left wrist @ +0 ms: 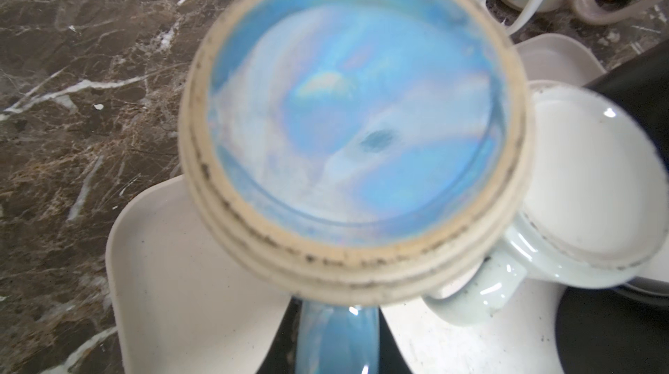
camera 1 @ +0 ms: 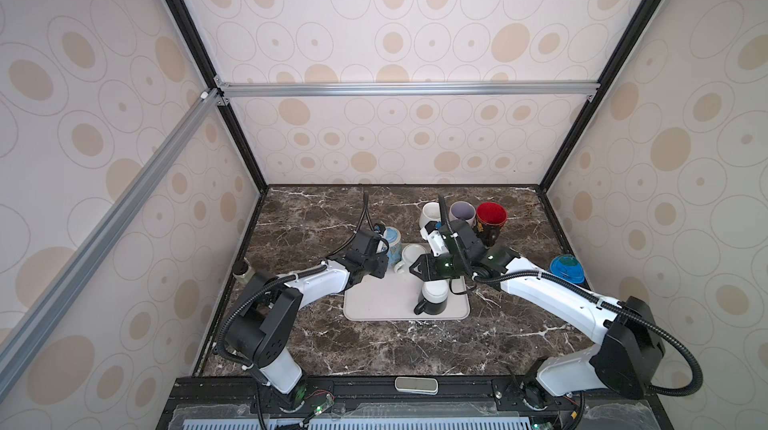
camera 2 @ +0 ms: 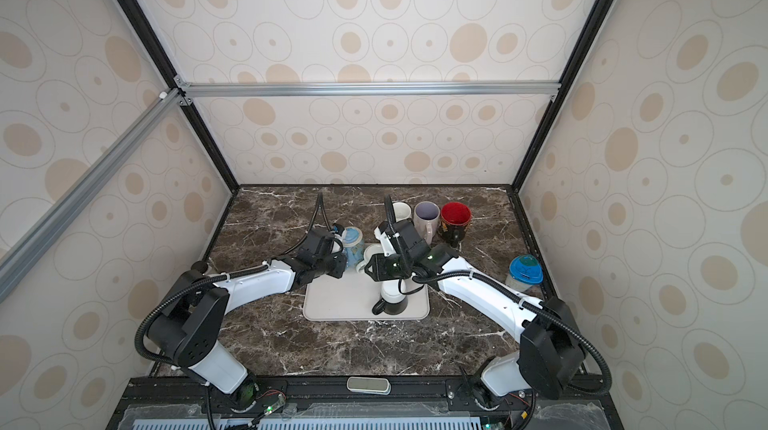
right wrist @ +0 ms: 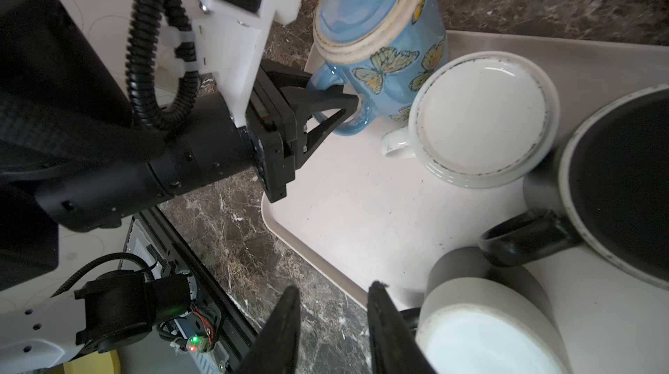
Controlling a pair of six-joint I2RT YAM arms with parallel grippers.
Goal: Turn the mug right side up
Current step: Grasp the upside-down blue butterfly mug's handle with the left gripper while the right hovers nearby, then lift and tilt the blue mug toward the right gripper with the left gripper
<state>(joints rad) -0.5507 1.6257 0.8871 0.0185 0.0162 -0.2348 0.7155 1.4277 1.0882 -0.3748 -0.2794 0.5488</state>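
Two arms stood over a dark brown marble-patterned tabletop (camera 1: 374, 349), on which lay a beige rounded rectangular plastic tray (camera 1: 374, 303).

1. Task item. The blue butterfly-patterned ceramic mug (right wrist: 383, 28) stood base uppermost at the tray's far left corner, just beside an inverted white ceramic mug (right wrist: 481, 115). Whether its rim had left the tray could not be told.
2. Left gripper (right wrist: 349, 104). Its jaws were pressed together on the blue loop handle (right wrist: 340, 126) of that mug, one finger through the loop and one outside it.
3. Right gripper (right wrist: 335, 287). It hung above the tray's near side with jaws somewhat apart and nothing between them, close to an inverted black-and-white mug (camera 1: 434, 299).
4. Other items. A row of three upright mugs (camera 1: 462, 211) stood at the back of the tabletop, well apart from the work.

Assessment: the grasping step appeared complete and the lift and turn not yet begun. The next move would likely call for raising the mug clear of the tray lip and of the white neighbour, then rolling the wrist half a turn. A handle-only pinch may let the body swing, so a slow rotation seemed advisable.
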